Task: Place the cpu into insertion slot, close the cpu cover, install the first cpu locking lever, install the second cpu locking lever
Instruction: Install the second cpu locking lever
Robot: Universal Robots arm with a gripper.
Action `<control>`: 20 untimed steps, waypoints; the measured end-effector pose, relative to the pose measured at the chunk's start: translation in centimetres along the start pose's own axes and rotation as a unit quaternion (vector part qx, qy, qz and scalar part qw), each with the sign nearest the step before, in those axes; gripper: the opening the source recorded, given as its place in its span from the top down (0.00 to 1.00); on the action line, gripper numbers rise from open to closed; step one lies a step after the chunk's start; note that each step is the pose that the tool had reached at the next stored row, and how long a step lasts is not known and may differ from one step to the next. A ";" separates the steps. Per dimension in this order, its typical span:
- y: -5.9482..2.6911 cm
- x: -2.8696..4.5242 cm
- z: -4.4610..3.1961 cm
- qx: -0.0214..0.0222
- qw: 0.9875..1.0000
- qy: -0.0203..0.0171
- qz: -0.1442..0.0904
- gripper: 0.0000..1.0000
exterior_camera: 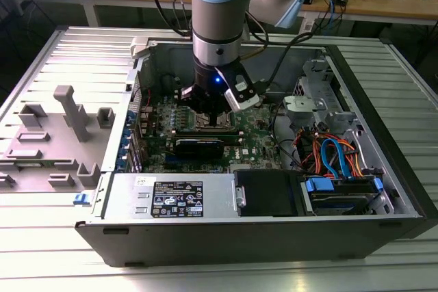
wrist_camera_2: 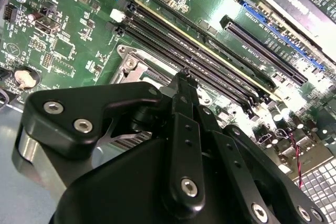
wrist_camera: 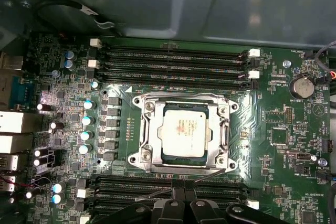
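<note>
The cpu (wrist_camera: pixel 184 129), silvery and square, lies flat in the insertion slot (wrist_camera: pixel 139 100) on the green board. The cpu cover (wrist_camera: pixel 148 129) is down around it, its window framing the chip. A thin silver locking lever (wrist_camera: pixel 155 193) slants across the memory slots at the socket's edge and ends at my fingertips. My gripper (wrist_camera: pixel 182 195) is shut, its black fingers (wrist_camera_2: pixel 185 103) pressed together just beside the socket (wrist_camera_2: pixel 134 69). In the exterior view the gripper (exterior_camera: pixel 205 111) hangs low inside the open computer case, right over the socket (exterior_camera: pixel 209 124).
Long black memory slots (wrist_camera: pixel 173 59) run on both sides of the socket. A black card (exterior_camera: pixel 198 145) lies in front of it. The case walls (exterior_camera: pixel 260 237), a power supply (exterior_camera: pixel 174 200) and a drive cage with blue and orange cables (exterior_camera: pixel 335 155) close in. A grey plastic shroud (exterior_camera: pixel 68 121) lies on the table.
</note>
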State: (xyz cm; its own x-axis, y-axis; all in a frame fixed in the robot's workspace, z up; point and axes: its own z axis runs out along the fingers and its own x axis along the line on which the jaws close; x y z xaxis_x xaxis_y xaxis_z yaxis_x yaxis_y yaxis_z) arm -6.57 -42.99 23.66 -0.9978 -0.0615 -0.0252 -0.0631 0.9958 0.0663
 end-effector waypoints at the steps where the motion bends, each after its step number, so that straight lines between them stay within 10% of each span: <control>1: 0.00 0.00 0.00 0.000 1.000 0.000 0.000 0.89; 13: 0.01 0.09 0.04 0.002 1.000 0.004 0.000 0.89; 20: -0.53 0.40 0.04 -0.006 1.000 0.004 0.000 0.89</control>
State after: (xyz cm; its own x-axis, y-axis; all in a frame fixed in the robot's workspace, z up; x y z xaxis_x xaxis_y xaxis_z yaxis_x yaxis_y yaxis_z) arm -6.93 -43.54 23.58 -0.9980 -0.0612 -0.0175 -0.0624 0.9950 0.0778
